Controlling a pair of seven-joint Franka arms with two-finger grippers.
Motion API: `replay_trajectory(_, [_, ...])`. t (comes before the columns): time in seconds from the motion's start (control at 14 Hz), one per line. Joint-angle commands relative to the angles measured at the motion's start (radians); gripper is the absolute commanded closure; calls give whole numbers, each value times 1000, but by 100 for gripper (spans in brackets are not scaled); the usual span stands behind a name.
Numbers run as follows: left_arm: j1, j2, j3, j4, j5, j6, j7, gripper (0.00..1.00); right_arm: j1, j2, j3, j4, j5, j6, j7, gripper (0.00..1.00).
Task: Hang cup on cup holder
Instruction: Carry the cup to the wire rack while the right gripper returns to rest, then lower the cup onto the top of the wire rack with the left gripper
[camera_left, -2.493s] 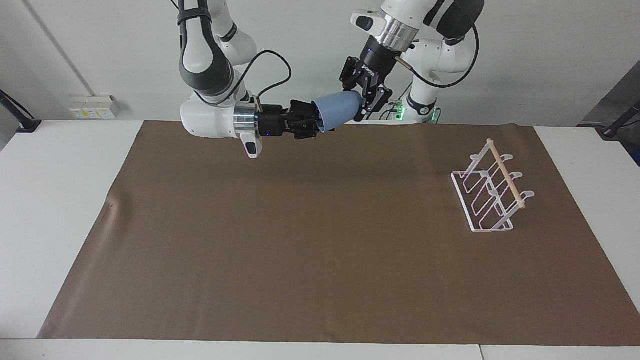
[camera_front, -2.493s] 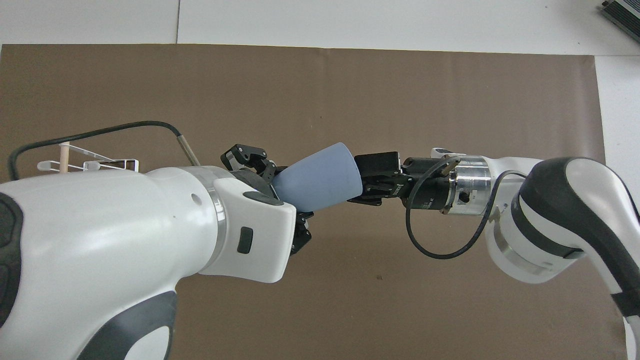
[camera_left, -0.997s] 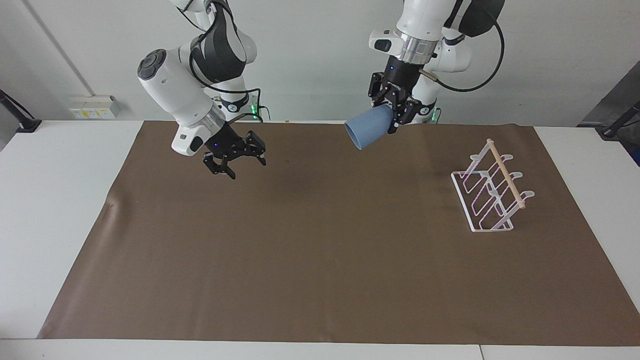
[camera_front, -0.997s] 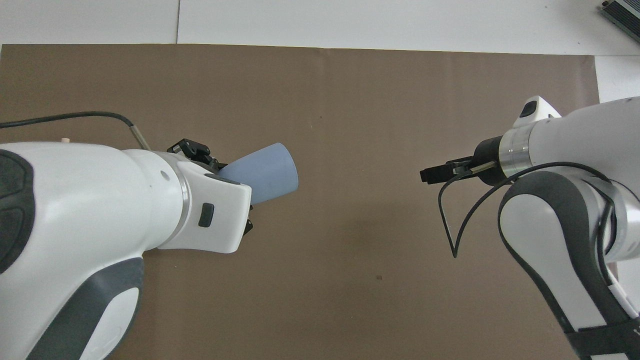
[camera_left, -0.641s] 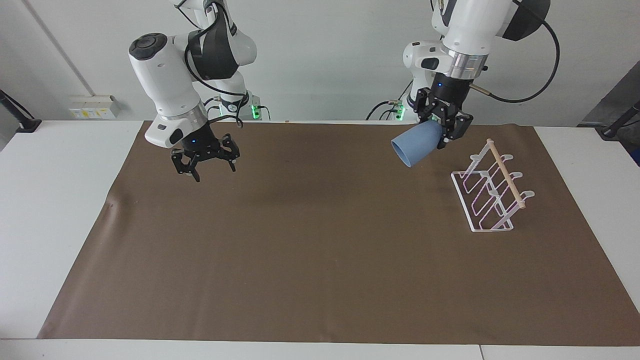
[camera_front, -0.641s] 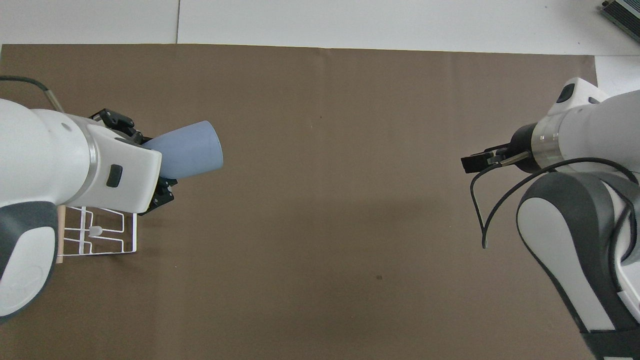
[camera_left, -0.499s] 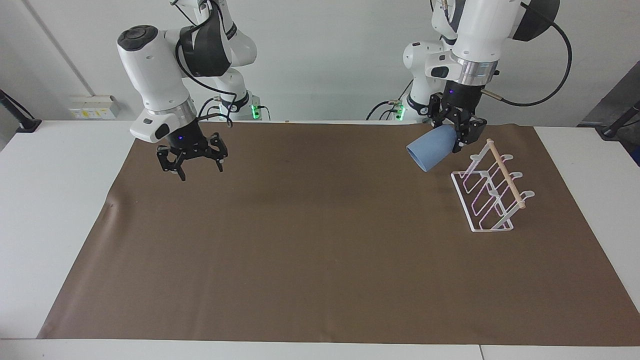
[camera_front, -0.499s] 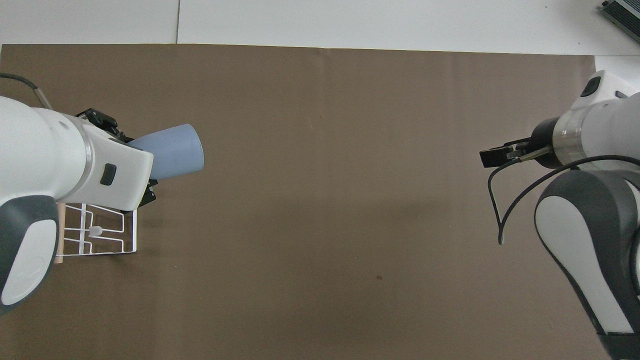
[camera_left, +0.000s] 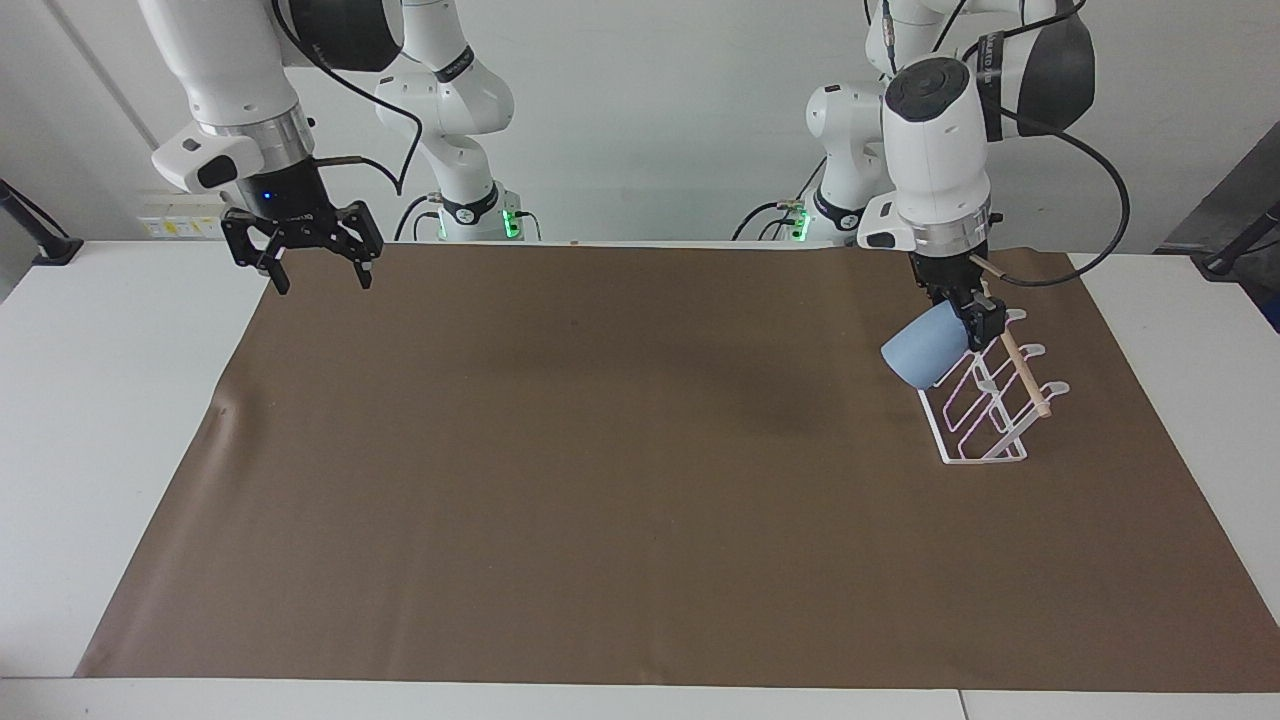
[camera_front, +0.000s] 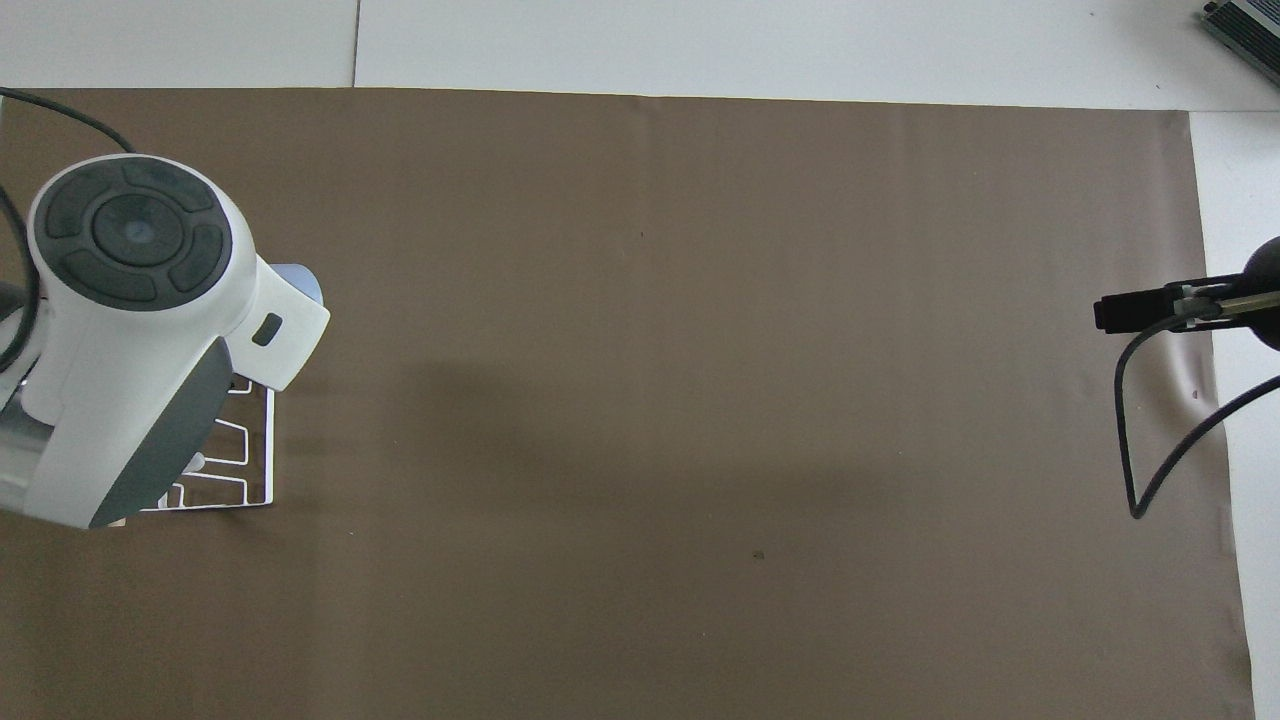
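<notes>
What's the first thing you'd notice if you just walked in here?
The light-blue cup, tilted on its side in the left gripper, right at the white wire cup holder toward the left arm's end of the brown mat. Next, the right gripper, open and waiting over the mat's edge at the right arm's end.

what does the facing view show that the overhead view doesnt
Only the facing view shows the left gripper shut on the base of the blue cup, tilted with its mouth down over the rack at the end nearer the robots. It also shows the right gripper open, waiting over the mat's edge.

Only the overhead view shows the left arm's wrist covering nearly all of the cup.

Both show the rack, a bit of the cup, the brown mat and the right gripper.
</notes>
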Motion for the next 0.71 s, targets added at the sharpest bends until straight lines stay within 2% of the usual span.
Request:
replay_trajectory(0.0, [-5,41,2,24,97,-39,111,100,-6,22,12,54,-15,-67,120,0])
replay_trajectory(0.14, [0,69,0,24,196,-29,154,100,-30,12,6,33,8,-89,128,0])
replay_trajectory(0.28, [0,68,2,-2,276,-7,165,100,-37,-20,6,-25,32,-87,126,0])
replay_trajectory(0.36, [0,60,0,-19,322,-4,191,100,-40,-21,8,-16,32,-87,125,0])
replay_trajectory(0.64, [17,22,2,-115,327,57,219,100,-44,-37,6,-29,17,-93,120,0])
